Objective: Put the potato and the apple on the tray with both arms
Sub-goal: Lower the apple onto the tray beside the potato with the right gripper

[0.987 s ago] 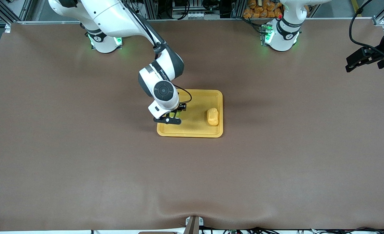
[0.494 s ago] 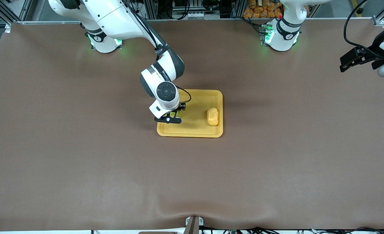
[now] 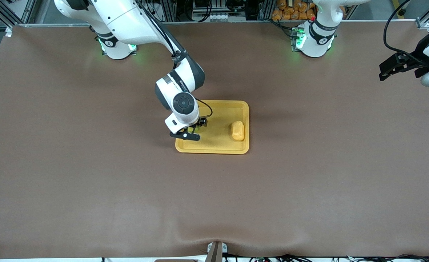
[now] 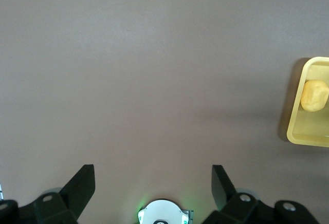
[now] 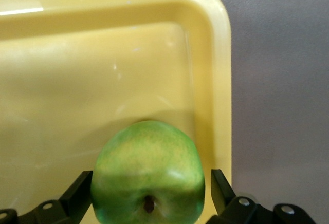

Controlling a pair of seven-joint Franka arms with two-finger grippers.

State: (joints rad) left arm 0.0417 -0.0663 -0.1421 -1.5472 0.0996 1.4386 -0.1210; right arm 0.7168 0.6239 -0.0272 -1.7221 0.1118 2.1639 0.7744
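Apple (image 5: 148,180) sits between the right gripper's (image 5: 149,193) fingers (image 5: 79,190), over the tray's (image 3: 218,147) end toward the right arm; the fingers flank it closely, but they are fully open and have let go. Potato (image 3: 238,130) lies in the tray at the end toward the left arm. The left gripper (image 4: 154,188), spread wide and holding nothing, waits over the bare tabletop (image 3: 309,182) at the left arm's end.
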